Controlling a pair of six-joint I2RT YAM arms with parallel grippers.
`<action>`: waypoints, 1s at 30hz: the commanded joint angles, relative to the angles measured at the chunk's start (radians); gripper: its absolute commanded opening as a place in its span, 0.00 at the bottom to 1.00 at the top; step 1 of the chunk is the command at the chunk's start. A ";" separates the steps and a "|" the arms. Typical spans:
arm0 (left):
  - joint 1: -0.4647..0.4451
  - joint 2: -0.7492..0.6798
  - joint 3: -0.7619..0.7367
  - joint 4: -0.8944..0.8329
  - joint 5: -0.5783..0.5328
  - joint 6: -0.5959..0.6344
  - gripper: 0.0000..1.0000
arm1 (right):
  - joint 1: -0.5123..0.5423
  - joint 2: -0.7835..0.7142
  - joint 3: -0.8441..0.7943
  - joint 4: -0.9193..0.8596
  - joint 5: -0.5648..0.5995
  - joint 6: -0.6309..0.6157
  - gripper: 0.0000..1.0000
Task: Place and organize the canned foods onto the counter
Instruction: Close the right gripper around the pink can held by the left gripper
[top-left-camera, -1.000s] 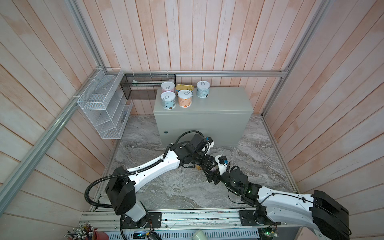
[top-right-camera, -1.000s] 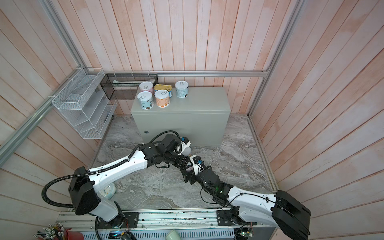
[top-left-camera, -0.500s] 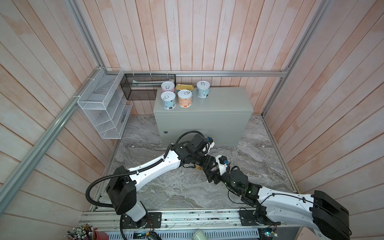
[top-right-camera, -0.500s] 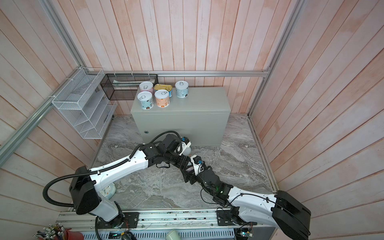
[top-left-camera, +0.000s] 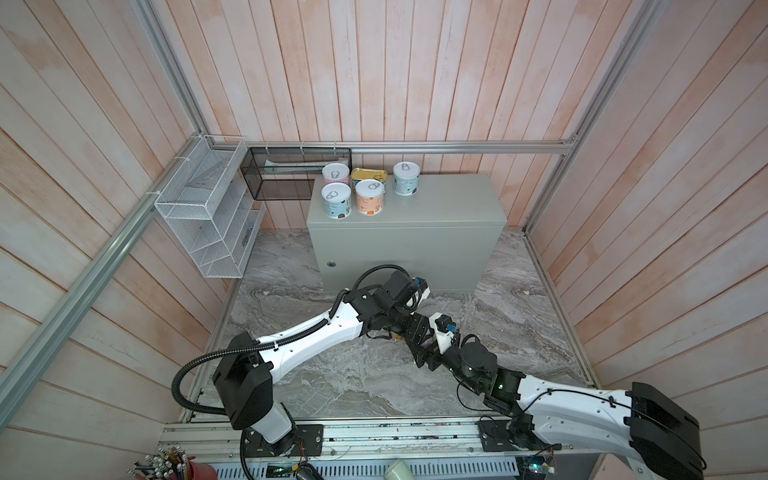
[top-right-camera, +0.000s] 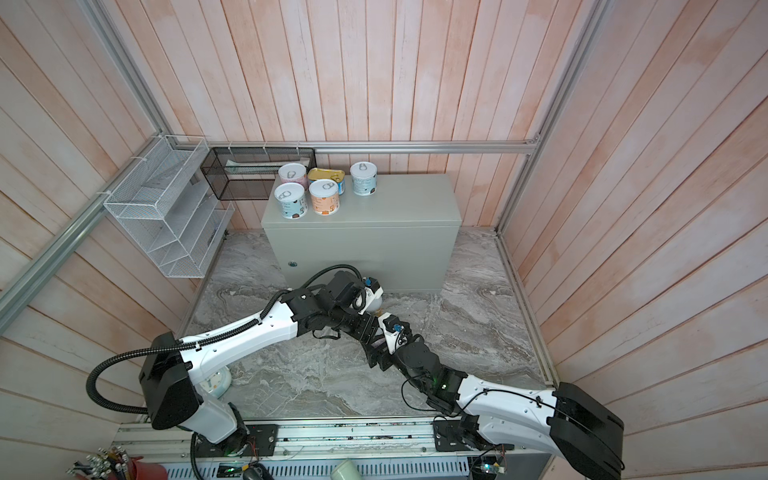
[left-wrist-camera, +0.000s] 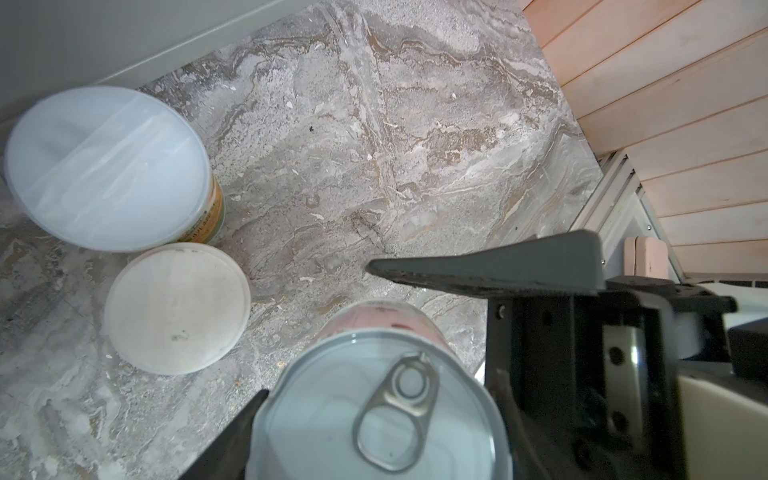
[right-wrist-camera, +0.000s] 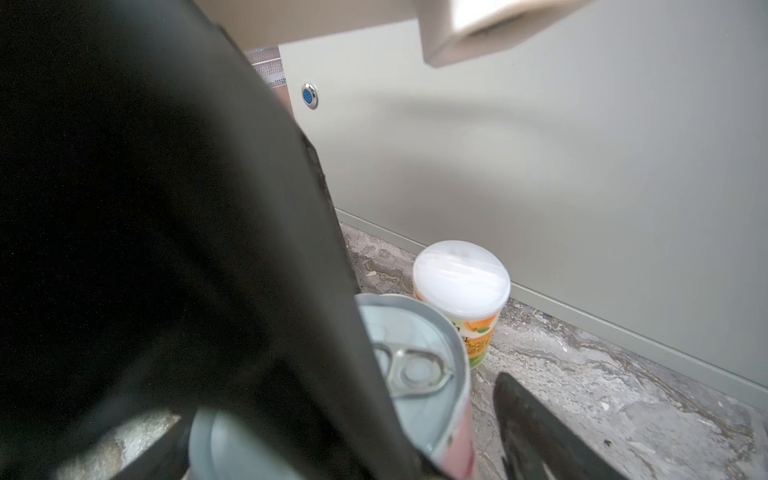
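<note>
Right end effector is spreading wide; left end effector is gripping the upright pink can, counter directly ahead.

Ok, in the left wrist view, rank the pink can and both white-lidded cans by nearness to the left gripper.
1. pink can, in the left gripper.
2. matte white-lidded can, standing beside it.
3. glossy white-lidded can, farthest, by the counter.
</note>
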 joint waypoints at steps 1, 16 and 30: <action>-0.011 -0.039 -0.007 -0.003 0.029 0.010 0.41 | 0.001 0.008 0.002 0.007 0.063 -0.024 0.92; 0.026 -0.081 -0.064 0.063 0.116 -0.027 0.41 | 0.005 -0.116 -0.073 0.084 0.105 0.016 0.70; 0.043 -0.092 -0.090 0.089 0.116 -0.052 0.65 | 0.004 -0.208 -0.114 0.091 0.157 0.050 0.69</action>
